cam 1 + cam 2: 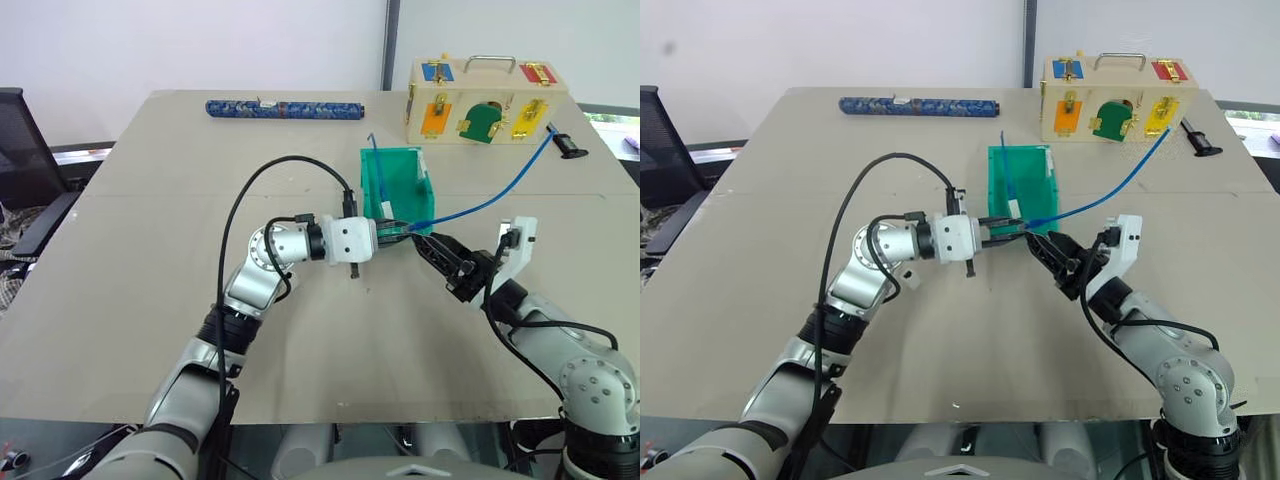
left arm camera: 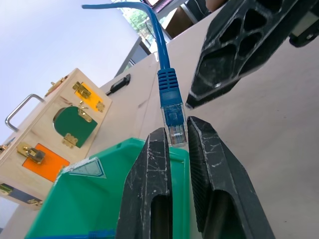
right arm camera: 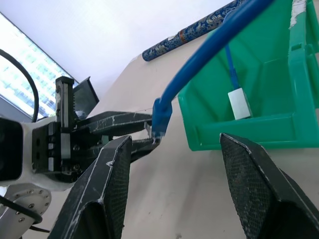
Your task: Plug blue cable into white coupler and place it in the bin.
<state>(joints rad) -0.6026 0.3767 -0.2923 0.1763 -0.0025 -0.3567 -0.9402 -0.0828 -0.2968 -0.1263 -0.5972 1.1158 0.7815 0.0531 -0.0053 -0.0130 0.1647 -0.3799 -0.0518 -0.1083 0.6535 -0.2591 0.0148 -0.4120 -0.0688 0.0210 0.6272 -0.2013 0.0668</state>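
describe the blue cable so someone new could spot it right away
Start at the green bin mid-table. The blue cable runs from the wooden box down to the bin's front, its clear plug pinched in the left tool. The other blue cord lies inside the bin.

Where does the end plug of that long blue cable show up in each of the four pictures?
Left eye view: the plug at the front of the green bin, between the two grippers.
Right eye view: at the bin's front.
Left wrist view: centre, pinched between black fingers.
Right wrist view: left of centre.
Shared landmark: the green bin.
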